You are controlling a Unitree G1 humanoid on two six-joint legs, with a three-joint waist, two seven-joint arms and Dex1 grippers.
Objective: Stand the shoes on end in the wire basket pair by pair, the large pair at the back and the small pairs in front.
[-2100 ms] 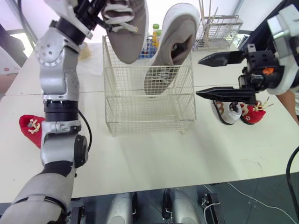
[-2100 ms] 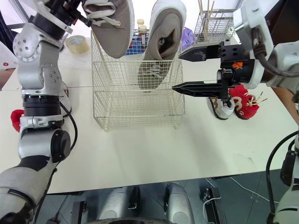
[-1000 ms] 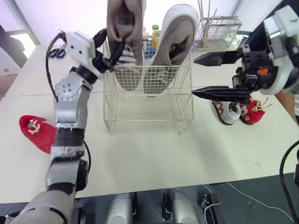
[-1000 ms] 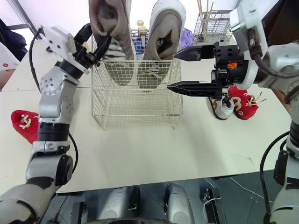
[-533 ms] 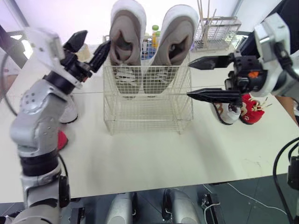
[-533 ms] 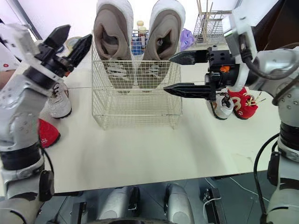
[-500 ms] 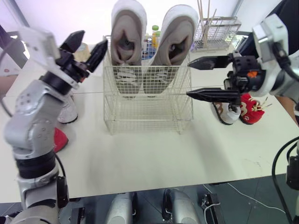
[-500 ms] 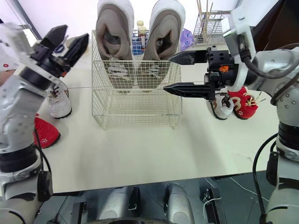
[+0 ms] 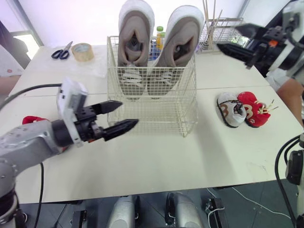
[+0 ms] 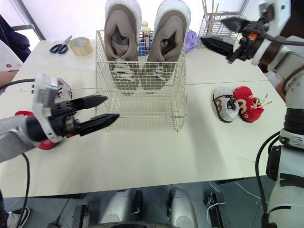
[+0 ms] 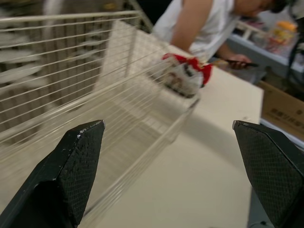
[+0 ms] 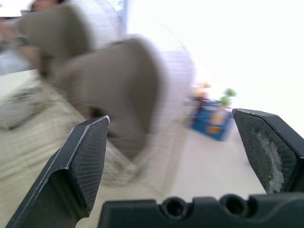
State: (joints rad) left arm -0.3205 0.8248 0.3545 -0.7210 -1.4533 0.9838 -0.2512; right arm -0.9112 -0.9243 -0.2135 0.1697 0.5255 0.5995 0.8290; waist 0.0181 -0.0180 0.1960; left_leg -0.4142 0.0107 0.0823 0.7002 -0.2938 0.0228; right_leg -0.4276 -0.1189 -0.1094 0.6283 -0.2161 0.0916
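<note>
Holding nothing, your left gripper [image 9: 129,112] hangs with its jaws wide apart, close to the near left side of the wire basket [image 9: 156,111]. Your right gripper [image 9: 227,36] is up at the far right, jaws apart too. The big grey shoes [image 9: 135,47] stand on end at the back of the basket, so that part looks done. A small white shoe [image 9: 229,109] and a small red shoe [image 9: 251,108] lie on the table [image 9: 156,156] to the right, and another red shoe [image 9: 31,119] lies on the left. They are not in yet.

Wire basket [image 9: 152,113]: thin metal wire, pale cream coating, slight sheen. Large shoes [image 9: 135,35]: grey matt cloth, smooth white soles. Table [image 9: 204,156]: smooth matt cream top; left gripper [image 9: 129,113] pads [image 11: 76,175] black, cross-hatched.
</note>
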